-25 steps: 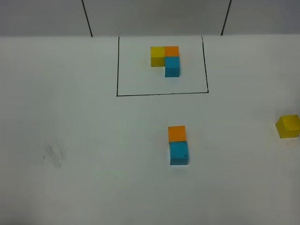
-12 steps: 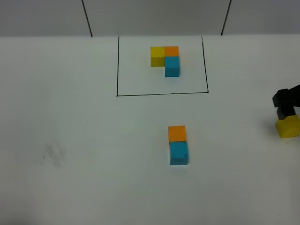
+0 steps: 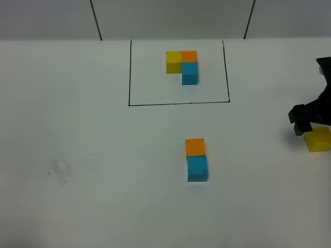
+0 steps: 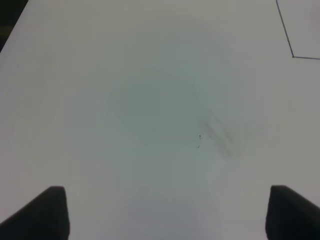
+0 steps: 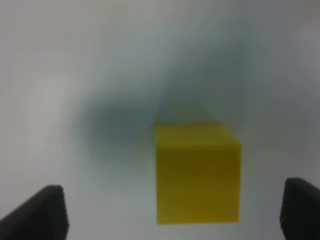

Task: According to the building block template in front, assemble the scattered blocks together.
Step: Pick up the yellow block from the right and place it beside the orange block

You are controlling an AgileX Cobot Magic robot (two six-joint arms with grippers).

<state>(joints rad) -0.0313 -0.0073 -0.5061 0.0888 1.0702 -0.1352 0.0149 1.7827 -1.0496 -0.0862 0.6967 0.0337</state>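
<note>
The template [image 3: 182, 66] is a yellow-orange-blue L inside a black drawn rectangle at the back middle. A loose orange cube [image 3: 195, 146] touches a loose light blue cube [image 3: 197, 168] just in front of it, mid-table. The loose yellow cube [image 3: 317, 139] sits at the far right edge; it shows in the right wrist view [image 5: 197, 172], blurred. My right gripper [image 3: 306, 123] hangs just above and behind the yellow cube, open, fingertips [image 5: 47, 212] wide on either side. My left gripper [image 4: 162, 215] is open over bare table, out of the exterior view.
The white table [image 3: 93, 155] has a faint smudge [image 3: 60, 170] at the left, also in the left wrist view [image 4: 220, 140]. A corner of the drawn rectangle [image 4: 292, 56] shows there. The table's back edge meets a grey wall [image 3: 165, 20].
My right gripper came in from the right edge and shifted slightly left and down, close over the yellow cube. The cubes have not moved.
</note>
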